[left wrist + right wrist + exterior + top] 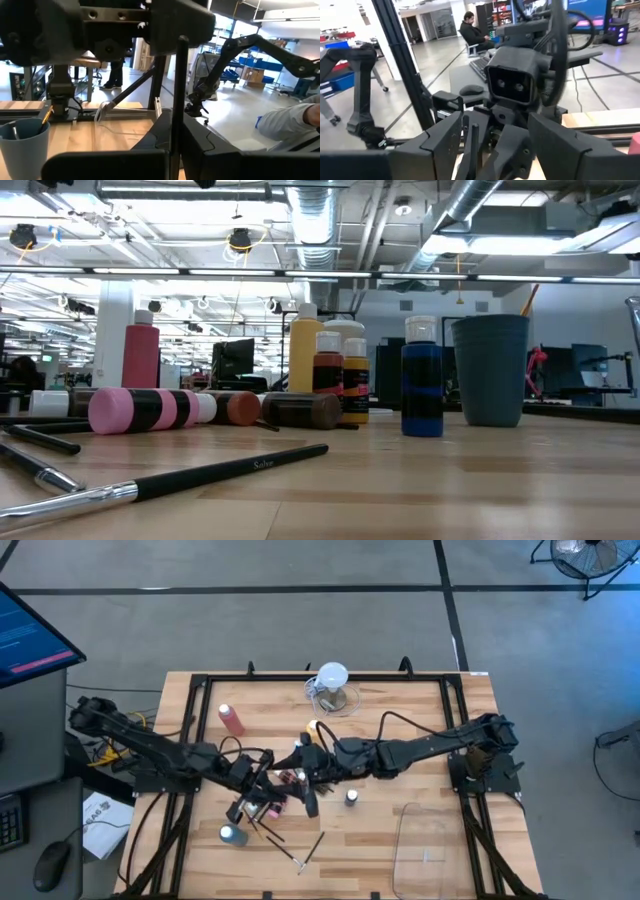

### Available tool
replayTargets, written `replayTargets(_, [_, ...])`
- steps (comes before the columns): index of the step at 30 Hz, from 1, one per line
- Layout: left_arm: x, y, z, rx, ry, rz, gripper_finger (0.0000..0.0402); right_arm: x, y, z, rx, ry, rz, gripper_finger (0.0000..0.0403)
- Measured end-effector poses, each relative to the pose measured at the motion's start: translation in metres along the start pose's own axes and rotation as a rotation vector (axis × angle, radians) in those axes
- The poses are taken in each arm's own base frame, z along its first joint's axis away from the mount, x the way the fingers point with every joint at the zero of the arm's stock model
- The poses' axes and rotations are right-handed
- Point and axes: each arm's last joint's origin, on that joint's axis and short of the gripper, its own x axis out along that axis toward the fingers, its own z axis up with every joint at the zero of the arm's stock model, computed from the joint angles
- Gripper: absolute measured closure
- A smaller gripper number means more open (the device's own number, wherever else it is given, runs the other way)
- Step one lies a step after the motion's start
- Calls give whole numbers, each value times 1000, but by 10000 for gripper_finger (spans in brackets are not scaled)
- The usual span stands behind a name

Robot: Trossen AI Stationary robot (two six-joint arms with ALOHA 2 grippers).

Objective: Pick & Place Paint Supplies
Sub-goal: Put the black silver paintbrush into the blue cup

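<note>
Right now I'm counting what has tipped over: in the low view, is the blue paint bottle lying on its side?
No, the blue paint bottle stands upright on the table, its white cap on top.

Table [400, 840]: pale wood, butcher-block striping, black frame. Arms: black. Pink-red squeeze bottle [232, 719] at 10 o'clock of the table. Yellow squeeze bottle [305, 355], white cap. Blue bottle [422, 388], white cap. Lying bottle [145, 409]: pink, black band. Brown bottle [300, 410] lying beside it. Cup [490, 370]: slate grey-blue. Paintbrush [200, 477]: black handle, silver ferrule.
</note>
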Motion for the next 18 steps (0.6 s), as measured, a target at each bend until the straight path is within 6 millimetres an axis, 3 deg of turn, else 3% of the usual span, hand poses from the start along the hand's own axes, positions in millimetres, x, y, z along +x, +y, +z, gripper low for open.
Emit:
replayTargets(8, [3, 0, 1, 9, 0, 2, 400, -1, 12, -5, -9, 29, 43, 224])
replayTargets(18, [2, 0, 2, 11, -3, 2, 399, -1, 13, -5, -14, 35, 45, 333])
